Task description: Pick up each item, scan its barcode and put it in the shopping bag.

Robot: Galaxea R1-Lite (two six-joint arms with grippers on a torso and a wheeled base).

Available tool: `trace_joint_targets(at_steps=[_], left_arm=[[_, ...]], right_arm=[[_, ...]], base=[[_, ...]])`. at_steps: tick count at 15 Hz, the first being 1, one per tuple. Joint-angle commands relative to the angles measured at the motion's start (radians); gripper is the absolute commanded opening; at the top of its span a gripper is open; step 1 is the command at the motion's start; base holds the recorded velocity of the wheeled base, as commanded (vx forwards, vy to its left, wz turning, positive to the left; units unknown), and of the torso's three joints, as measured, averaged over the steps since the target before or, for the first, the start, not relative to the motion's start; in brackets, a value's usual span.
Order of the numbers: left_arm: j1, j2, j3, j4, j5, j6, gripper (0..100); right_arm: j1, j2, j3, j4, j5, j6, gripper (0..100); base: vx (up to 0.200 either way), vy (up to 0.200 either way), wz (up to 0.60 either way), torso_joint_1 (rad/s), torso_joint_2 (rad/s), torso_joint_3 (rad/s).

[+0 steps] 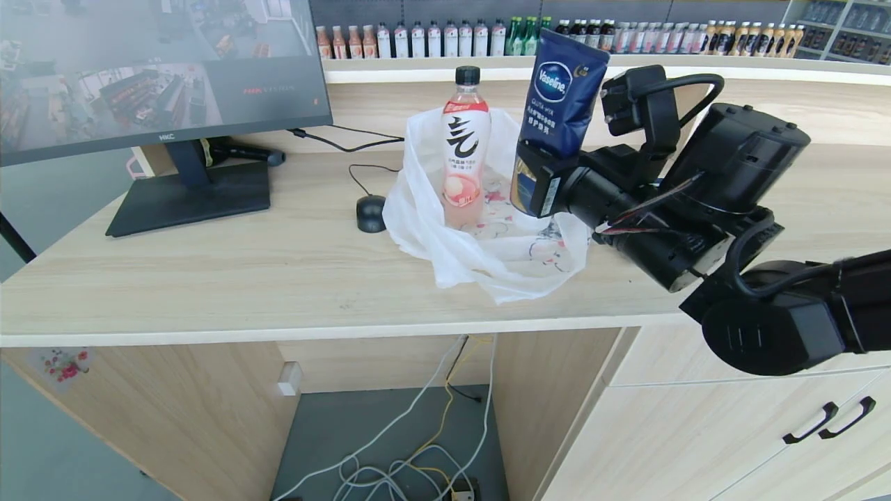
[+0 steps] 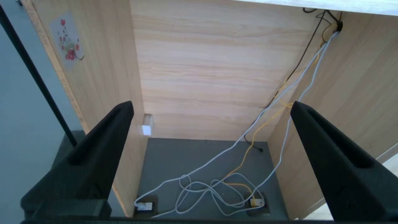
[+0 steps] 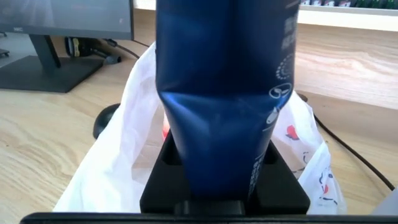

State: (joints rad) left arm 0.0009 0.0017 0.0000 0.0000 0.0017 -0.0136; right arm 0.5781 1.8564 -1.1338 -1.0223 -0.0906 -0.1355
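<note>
**While the right gripper [image 1: 534, 182] grips the tube [image 1: 565, 97] over the bag, the left gripper [image 2: 211, 168] sits low and open**

Although the right arm enters from the near right, its forearm angles up and toward the far left. The gripper is clamped on the lower end of the dark blue tube. The tube stands nearly upright, leaning slightly right, above the right side of the white shopping bag [image 1: 418, 229]. A pink drink bottle [image 1: 465, 160] stands upright inside the bag, just left of the tube.

The left gripper is below the table [image 1: 209, 278], its jaws wide apart and holding nothing. It faces the open bay where loose cables [image 2: 217, 186] lie on the floor.

On the light wooden table, a monitor [image 1: 153, 69] stands at the far left and a black mouse [image 1: 370, 212] lies just left of the bag. A long row of bottles [image 1: 626, 35] lines the shelf at the far side of the room.
</note>
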Motion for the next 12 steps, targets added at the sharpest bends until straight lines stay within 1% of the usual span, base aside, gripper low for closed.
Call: trace_joint_targets(at_steps=[1,4,11,12], left_arm=[[0.001,0.000,0.000,0.000,0.000,0.000,100],[0.001,0.000,0.000,0.000,0.000,0.000,100],[0.001,0.000,0.000,0.000,0.000,0.000,100],[0.001,0.000,0.000,0.000,0.000,0.000,100]], right_arm=[[-0.017,0.040,-0.029,0.002,0.002,0.005,0],[-0.046,0.066,-0.027,0.002,0.003,0.017,0],[-0.047,0.124,-0.044,0.002,-0.001,0.070,0],[-0.060,0.129,-0.046,0.002,0.000,0.070,0]], base=[[0.000,0.000,0.00,0.000,0.00,0.000],[0.000,0.000,0.00,0.000,0.00,0.000],[0.000,0.000,0.00,0.000,0.00,0.000],[0.000,0.000,0.00,0.000,0.00,0.000]])
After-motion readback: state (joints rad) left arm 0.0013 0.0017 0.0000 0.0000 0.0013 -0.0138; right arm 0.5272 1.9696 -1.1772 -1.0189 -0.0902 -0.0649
